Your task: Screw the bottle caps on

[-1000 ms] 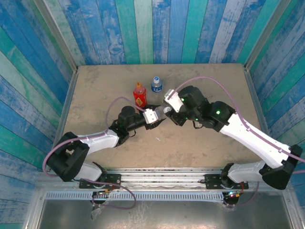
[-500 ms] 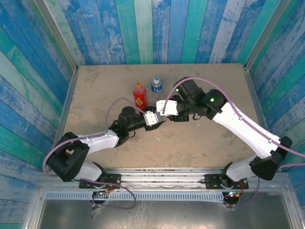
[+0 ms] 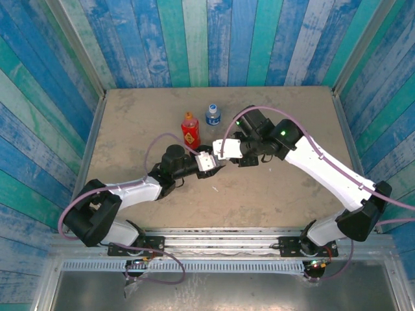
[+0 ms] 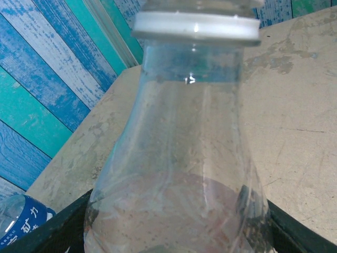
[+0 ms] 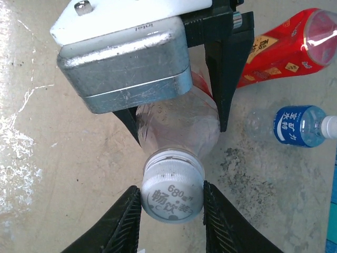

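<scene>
My left tool (image 3: 209, 162) is clenched on the clear bottle (image 5: 179, 129), one black finger on each side of its body. It holds the bottle off the tabletop (image 3: 272, 194), near the middle and a little toward the front. From the left wrist camera the bottle's shoulder and neck fill most of what I see, and there is a reddish label low on its body.

The white cap (image 5: 172, 196) sits on that bottle's neck. I cannot tell how far it is threaded on. My right tool (image 5: 171, 190) comes at it from the opposite side. Its two dark fingers (image 5: 126, 224) are pressed against the cap's ribbed rim, one on either side, so it is gripping the cap. From above, the two tools meet nose to nose.

The red-and-yellow bottle (image 3: 189, 131) stands on the tabletop just behind my left tool. The blue-label bottle (image 3: 213, 115) stands a little farther back and to its right. Neither tool is touching either of them.
</scene>
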Robot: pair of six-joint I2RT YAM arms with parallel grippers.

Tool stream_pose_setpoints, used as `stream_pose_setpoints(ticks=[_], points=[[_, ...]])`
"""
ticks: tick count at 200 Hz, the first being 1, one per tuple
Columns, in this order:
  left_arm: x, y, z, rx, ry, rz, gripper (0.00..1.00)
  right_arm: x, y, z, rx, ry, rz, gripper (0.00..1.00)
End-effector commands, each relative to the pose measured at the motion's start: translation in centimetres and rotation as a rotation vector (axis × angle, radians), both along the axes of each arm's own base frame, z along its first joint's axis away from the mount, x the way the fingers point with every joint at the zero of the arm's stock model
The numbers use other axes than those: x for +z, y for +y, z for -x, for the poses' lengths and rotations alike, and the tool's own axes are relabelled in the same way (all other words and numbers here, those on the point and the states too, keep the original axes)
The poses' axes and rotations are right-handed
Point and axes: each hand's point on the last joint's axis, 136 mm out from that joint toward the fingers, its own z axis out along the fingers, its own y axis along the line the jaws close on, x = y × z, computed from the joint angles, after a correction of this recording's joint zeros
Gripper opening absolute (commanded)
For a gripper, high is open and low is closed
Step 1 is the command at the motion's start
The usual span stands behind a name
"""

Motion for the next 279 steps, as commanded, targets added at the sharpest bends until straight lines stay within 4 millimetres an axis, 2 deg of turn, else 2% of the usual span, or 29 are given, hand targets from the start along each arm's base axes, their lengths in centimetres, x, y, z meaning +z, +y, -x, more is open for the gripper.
stream_pose_setpoints(ticks=[1, 43, 58, 72, 89, 106, 131, 146, 157, 171, 183, 200, 217, 235, 253, 279], points=[[1.0, -0.2, 0.5, -0.025, -0.025, 0.021, 0.68, -0.3, -0.6, -0.4, -0.020, -0.006, 0.032, 0.38], [1.0, -0.2, 0.4, -0.023, -0.021, 0.021, 0.68, 0.1, -0.2, -0.5, -0.070, 0.012, -0.012, 0.25], [1.0, -0.2, 0.4, -0.020, -0.019, 0.023, 0.68, 0.5, -0.1, -1.2, -0.185, 0.040, -0.077, 0.13], [1.0, -0.2, 0.4, -0.019, -0.021, 0.023, 0.68, 1.1, 0.4, -1.7, -0.296, 0.084, -0.169, 0.07], [1.0, -0.2, 0.3, -0.015, -0.022, 0.023, 0.68, 1.4, 0.8, -1.9, -0.442, 0.154, -0.297, 0.08], [0.9, -0.2, 0.3, -0.016, -0.020, 0.021, 0.68, 1.8, 0.7, -2.9, -0.724, 0.256, -0.477, 0.07], [0.8, -0.2, 0.4, -0.019, -0.016, 0.018, 0.68, 1.0, 0.7, -2.4, -1.129, 0.570, -0.691, 0.03], [0.7, -0.3, 0.4, -0.022, -0.015, 0.017, 0.68, 0.6, 1.9, -1.1, -1.172, 0.742, -0.748, 0.05], [0.6, -0.3, 0.3, -0.023, -0.011, 0.015, 0.68, 0.4, 1.8, -0.8, -1.178, 0.765, -0.746, 0.10], [0.5, -0.3, 0.4, -0.027, -0.010, 0.015, 0.68, 0.5, 0.8, -0.9, -1.163, 0.705, -0.724, 0.17], [0.6, -0.3, 0.4, -0.026, -0.012, 0.018, 0.68, 0.7, 0.3, -0.7, -1.078, 0.646, -0.692, 0.28], [0.6, -0.2, 0.5, -0.025, -0.009, 0.023, 0.69, 1.0, -0.1, 0.4, -0.837, 0.515, -0.595, 0.43], [0.6, -0.4, 0.7, -0.039, -0.004, 0.031, 0.69, 1.1, -0.9, 1.5, -0.560, 0.341, -0.457, 0.52], [0.6, -0.5, 0.9, -0.048, -0.001, 0.033, 0.69, 1.5, -1.6, 2.4, -0.352, 0.214, -0.353, 0.55], [0.7, -0.4, 1.0, -0.051, -0.006, 0.040, 0.69, 1.8, -1.4, 4.0, -0.109, 0.140, -0.295, 0.57], [0.6, -0.5, 1.1, -0.059, -0.002, 0.040, 0.69, 1.9, -1.3, 3.1, -0.001, 0.041, -0.218, 0.54]])
